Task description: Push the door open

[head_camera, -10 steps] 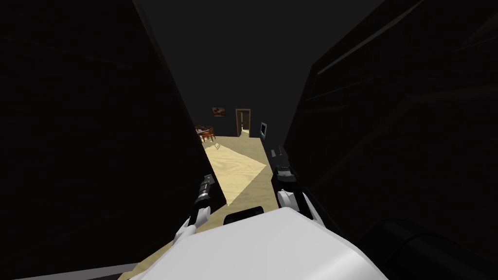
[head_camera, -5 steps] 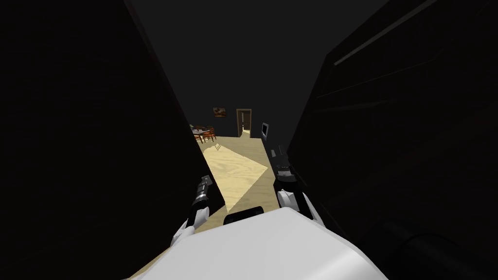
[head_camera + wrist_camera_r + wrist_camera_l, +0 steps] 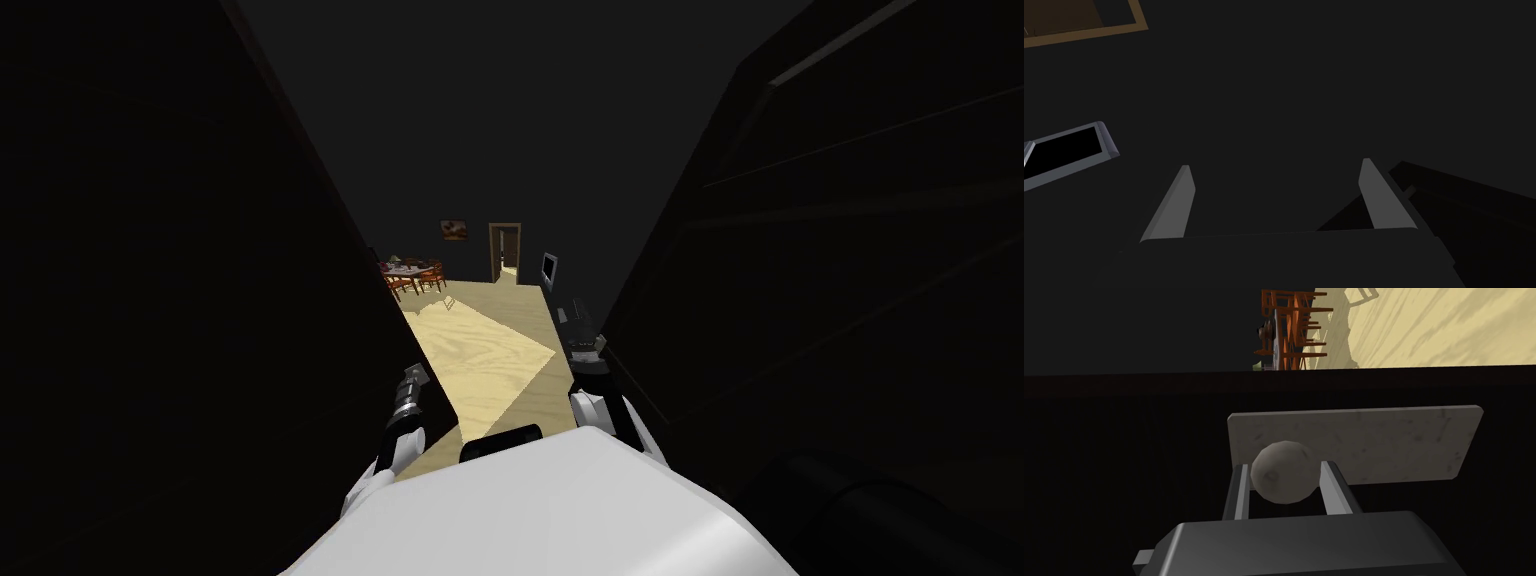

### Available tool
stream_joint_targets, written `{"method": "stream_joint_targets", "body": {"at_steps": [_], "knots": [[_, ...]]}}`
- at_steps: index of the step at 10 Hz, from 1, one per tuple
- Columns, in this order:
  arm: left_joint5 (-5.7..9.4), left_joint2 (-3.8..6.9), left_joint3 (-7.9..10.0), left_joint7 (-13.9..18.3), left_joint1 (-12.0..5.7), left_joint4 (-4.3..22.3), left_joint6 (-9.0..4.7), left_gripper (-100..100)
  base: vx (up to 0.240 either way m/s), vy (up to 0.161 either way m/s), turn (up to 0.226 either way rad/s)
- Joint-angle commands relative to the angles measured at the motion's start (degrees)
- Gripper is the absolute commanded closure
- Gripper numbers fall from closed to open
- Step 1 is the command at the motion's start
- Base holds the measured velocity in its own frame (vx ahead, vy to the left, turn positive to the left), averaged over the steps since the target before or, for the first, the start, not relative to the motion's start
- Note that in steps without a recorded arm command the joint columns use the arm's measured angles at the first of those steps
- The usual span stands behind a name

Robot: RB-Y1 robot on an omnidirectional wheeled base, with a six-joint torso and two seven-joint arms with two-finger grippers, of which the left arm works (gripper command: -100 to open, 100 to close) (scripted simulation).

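The door (image 3: 200, 300) is a dark panel on my left, its edge running down toward my left arm. In the left wrist view a round grey knob (image 3: 1283, 471) stands on a pale grey plate (image 3: 1384, 440) fixed to the door (image 3: 1124, 453). My left gripper (image 3: 1284, 468) is shut on the knob, one finger pressed to each side. In the head view the left gripper (image 3: 412, 378) sits at the door's edge. My right gripper (image 3: 578, 320) is held forward by the dark wall on the right. Its fingers (image 3: 1275, 167) stand open with nothing between them.
Past the door lies a lit wooden floor (image 3: 490, 350). At the far end are a table with orange chairs (image 3: 410, 275), a wall picture (image 3: 453, 230) and an open doorway (image 3: 504, 252). A dark panelled surface (image 3: 850, 300) closes in the right side.
The door's edge has swung further left and the gap has widened, showing more floor and the table. My left gripper has gone left with the knob. The right arm has hardly moved.
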Motion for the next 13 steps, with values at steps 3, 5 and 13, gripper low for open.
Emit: {"method": "stream_joint_targets", "body": {"at_steps": [3,5,13], "knots": [[1.1,0.59,1.69,-0.6,-0.36,0.9,-0.62,100,0.194,-0.009,0.038],[1.64,0.96,2.41,-0.7,-0.67,2.1,-1.23,100,0.112,-0.002,0.033],[4.28,1.78,6.01,-2.3,-0.36,2.7,-1.59,100,0.162,0.014,0.033]]}}
